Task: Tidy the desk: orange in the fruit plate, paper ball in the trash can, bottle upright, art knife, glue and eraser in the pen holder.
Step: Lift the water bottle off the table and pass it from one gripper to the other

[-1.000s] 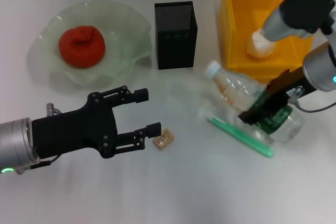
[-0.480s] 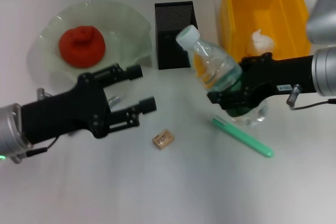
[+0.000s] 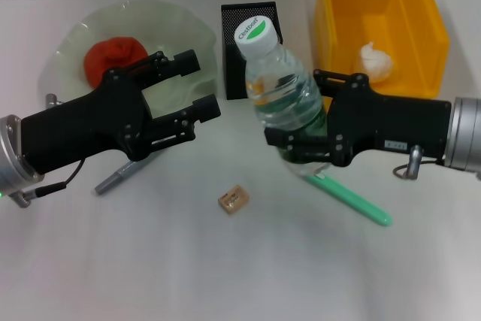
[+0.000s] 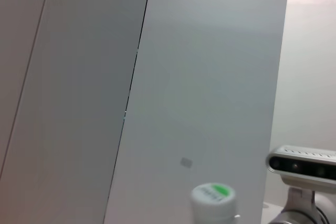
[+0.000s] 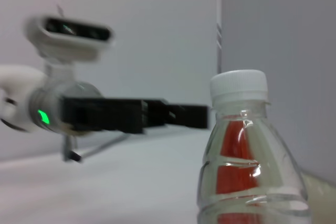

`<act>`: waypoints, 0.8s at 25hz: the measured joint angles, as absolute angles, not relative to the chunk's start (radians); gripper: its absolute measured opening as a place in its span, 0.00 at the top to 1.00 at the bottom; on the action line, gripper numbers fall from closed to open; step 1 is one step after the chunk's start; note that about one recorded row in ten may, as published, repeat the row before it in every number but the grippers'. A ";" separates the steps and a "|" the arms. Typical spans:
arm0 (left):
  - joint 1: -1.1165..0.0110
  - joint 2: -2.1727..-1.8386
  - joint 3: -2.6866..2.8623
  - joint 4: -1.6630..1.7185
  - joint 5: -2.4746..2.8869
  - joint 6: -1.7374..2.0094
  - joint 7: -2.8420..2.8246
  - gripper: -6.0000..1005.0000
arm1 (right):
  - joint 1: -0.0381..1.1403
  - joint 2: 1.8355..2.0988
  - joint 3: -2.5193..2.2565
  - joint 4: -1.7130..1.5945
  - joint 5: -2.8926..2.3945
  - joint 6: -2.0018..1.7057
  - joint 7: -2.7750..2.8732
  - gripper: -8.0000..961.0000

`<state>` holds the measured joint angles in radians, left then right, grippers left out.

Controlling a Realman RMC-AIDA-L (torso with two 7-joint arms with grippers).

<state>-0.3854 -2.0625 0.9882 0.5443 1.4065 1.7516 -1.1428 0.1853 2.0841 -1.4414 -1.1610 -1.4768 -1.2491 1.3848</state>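
Observation:
The clear bottle (image 3: 284, 88) with a green label stands nearly upright near the desk's (image 3: 248, 268) middle, its white cap (image 4: 212, 195) on top. My right gripper (image 3: 301, 140) is shut around its lower body; the base is hidden. My left gripper (image 3: 201, 84) hangs open and empty in front of the fruit plate (image 3: 184, 28), which holds the orange (image 3: 111, 56). The paper ball (image 3: 376, 59) lies in the yellow trash can (image 3: 346, 28). The tan eraser (image 3: 233, 199) lies on the desk. The black pen holder (image 3: 233, 35) stands behind the bottle. In the right wrist view the bottle (image 5: 247, 166) fills the foreground.
A slim green tool (image 3: 353, 199) lies on the desk under my right gripper. A grey pen-like stick (image 3: 120, 177) lies below my left arm. I cannot tell which is the art knife and which the glue. My left gripper's fingers (image 5: 184, 115) show beyond the bottle.
The right gripper has swung the bottle from lying tilted to nearly upright and carried it left. The left arm has drawn back toward the fruit plate, uncovering the grey stick.

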 joint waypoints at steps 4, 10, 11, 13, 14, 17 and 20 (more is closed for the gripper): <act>-0.396 -2.064 0.987 0.544 1.405 1.757 -1.153 0.26 | 0.208 2.084 -1.440 -1.063 -1.375 -1.309 1.262 0.21; -0.399 -2.066 0.984 0.544 1.402 1.769 -1.154 0.26 | 0.253 2.084 -1.447 -0.992 -1.356 -1.324 1.233 0.21; -0.401 -2.066 0.984 0.543 1.401 1.772 -1.154 0.26 | 0.262 2.085 -1.449 -0.980 -1.355 -1.324 1.233 0.21; -0.406 -2.067 0.983 0.543 1.400 1.774 -1.155 0.26 | 0.278 2.086 -1.451 -0.958 -1.354 -1.325 1.231 0.21; -0.407 -2.067 0.984 0.543 1.400 1.774 -1.155 0.26 | 0.289 2.087 -1.451 -0.947 -1.354 -1.325 1.230 0.21; -0.409 -2.068 0.989 0.543 1.400 1.774 -1.155 0.26 | 0.311 2.088 -1.453 -0.926 -1.354 -1.325 1.228 0.21; -0.410 -2.068 0.990 0.543 1.402 1.771 -1.155 0.26 | 0.329 2.088 -1.453 -0.914 -1.354 -1.326 1.228 0.21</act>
